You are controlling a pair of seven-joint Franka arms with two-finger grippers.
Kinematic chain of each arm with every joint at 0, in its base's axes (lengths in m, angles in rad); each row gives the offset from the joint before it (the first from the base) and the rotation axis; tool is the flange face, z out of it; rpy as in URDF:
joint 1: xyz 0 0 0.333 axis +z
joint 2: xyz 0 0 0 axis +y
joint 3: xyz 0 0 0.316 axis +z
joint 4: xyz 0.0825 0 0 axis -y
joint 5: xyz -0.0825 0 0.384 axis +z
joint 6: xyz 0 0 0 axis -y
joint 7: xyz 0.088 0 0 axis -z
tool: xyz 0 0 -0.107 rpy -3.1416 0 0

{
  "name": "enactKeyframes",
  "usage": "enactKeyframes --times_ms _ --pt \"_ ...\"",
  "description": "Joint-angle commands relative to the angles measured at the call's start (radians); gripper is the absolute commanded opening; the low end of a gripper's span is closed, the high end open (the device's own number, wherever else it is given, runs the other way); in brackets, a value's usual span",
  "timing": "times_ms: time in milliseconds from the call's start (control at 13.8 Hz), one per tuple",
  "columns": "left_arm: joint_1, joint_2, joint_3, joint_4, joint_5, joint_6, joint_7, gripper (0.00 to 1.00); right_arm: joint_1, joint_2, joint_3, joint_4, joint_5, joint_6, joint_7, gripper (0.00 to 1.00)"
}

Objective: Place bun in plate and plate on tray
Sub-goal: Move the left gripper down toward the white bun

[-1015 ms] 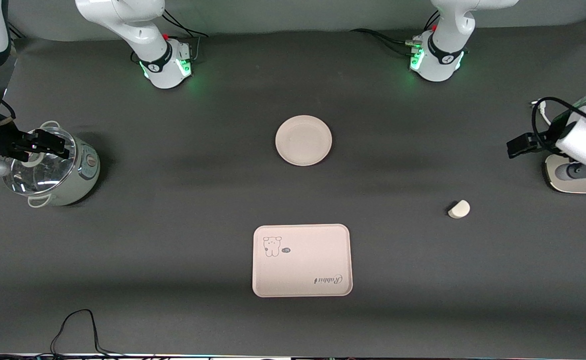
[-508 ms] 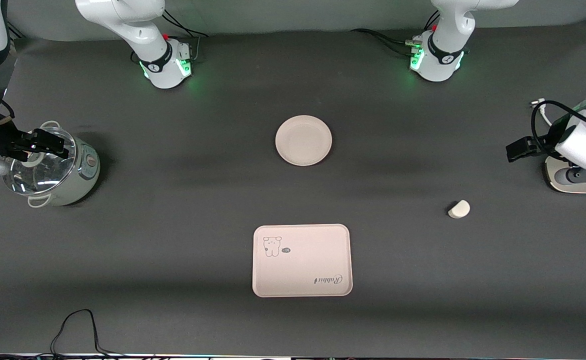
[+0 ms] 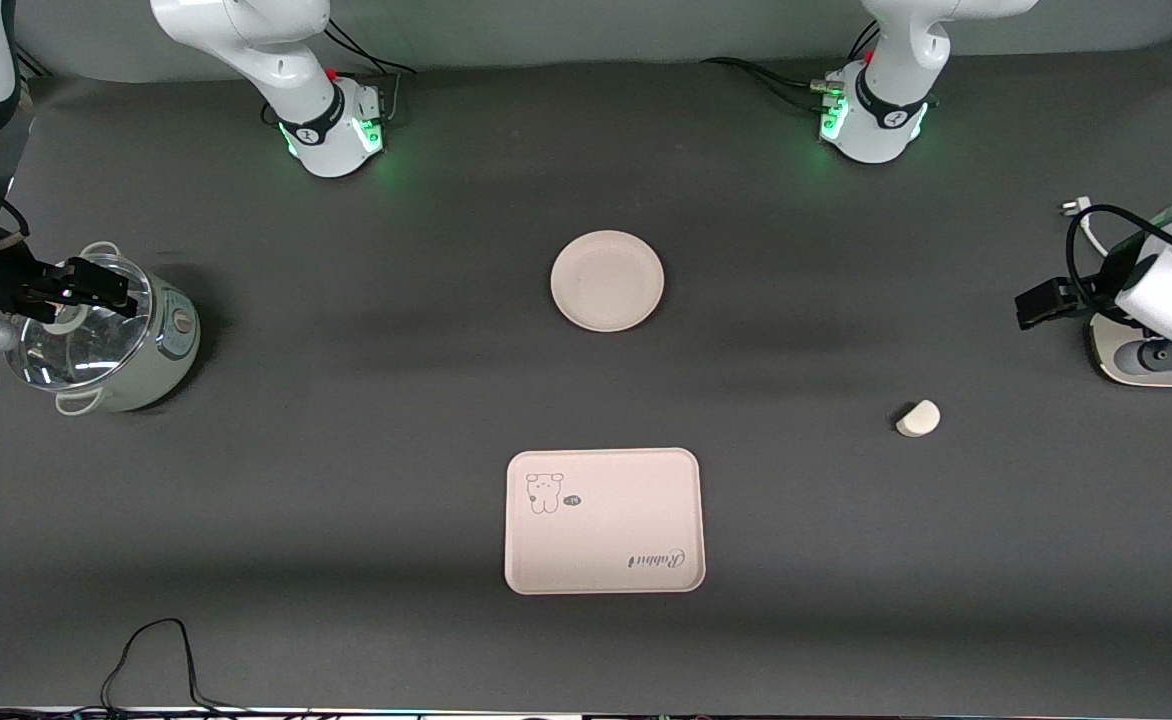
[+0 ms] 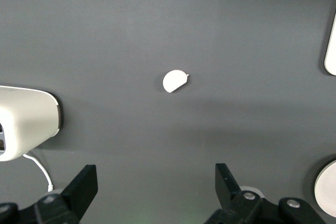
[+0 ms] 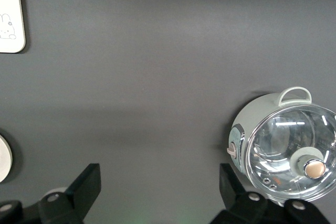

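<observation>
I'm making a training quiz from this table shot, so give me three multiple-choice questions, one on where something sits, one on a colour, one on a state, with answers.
1. Where is the bun?
A. On the plate
B. On the bare table toward the left arm's end
C. On the tray

2. What colour is the tray?
A. Cream-white
B. Blue
C. Black

3. How are the left gripper fingers?
A. Shut on the bun
B. Shut on nothing
C. Open, holding nothing

Answers:
1 B, it lies alone on the dark mat, apart from the plate and tray.
2 A, pale with a small rabbit drawing.
3 C, the left wrist view shows them spread wide.
</observation>
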Motion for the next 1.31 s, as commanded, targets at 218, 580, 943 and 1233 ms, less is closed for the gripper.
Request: enactKeyframes --times_ms 218,580,943,1233 --pt "0.004 0.092 0.017 0.037 0.005 0.028 0.008 1.00 0.004 0.019 -0.001 0.047 -0.013 -0.009 -0.013 1.00" --pt "0.008 0.199 0.017 -0.081 0.006 0.255 0.008 1.00 0.004 0.012 -0.001 0.041 -0.018 -0.009 -0.018 1.00" --pt "0.014 0.371 0.017 -0.083 0.005 0.373 -0.003 1.00 0.004 0.007 -0.004 0.038 -0.018 -0.009 -0.020 1.00" --pt "0.031 0.463 0.016 -0.084 -0.001 0.411 -0.004 1.00 0.002 0.001 -0.005 0.041 -0.016 -0.035 -0.018 1.00"
